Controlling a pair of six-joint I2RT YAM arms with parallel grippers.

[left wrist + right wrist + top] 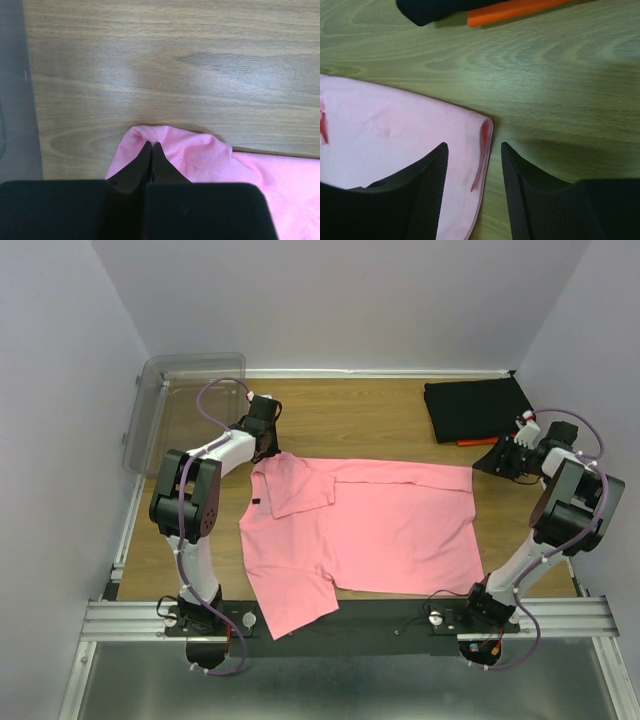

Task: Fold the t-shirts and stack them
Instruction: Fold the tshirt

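Observation:
The salmon-pink t-shirt (380, 530) lies spread on the wooden table, its left sleeve folded in over the chest. My left gripper (268, 447) is at the shirt's far left shoulder corner, shut on a pinch of pink hem (150, 134). My right gripper (494, 462) is open at the far right corner. In the right wrist view its fingers (427, 175) straddle the shirt's hem corner (482, 135). A folded black t-shirt (475, 408) rests at the back right on a folded orange one (515, 10), of which only an edge shows.
A clear plastic bin (180, 405) stands at the back left, just behind the left arm. Grey walls close in the table on three sides. The arms' black base rail (350, 615) runs along the near edge, with the shirt's lower sleeve hanging over it.

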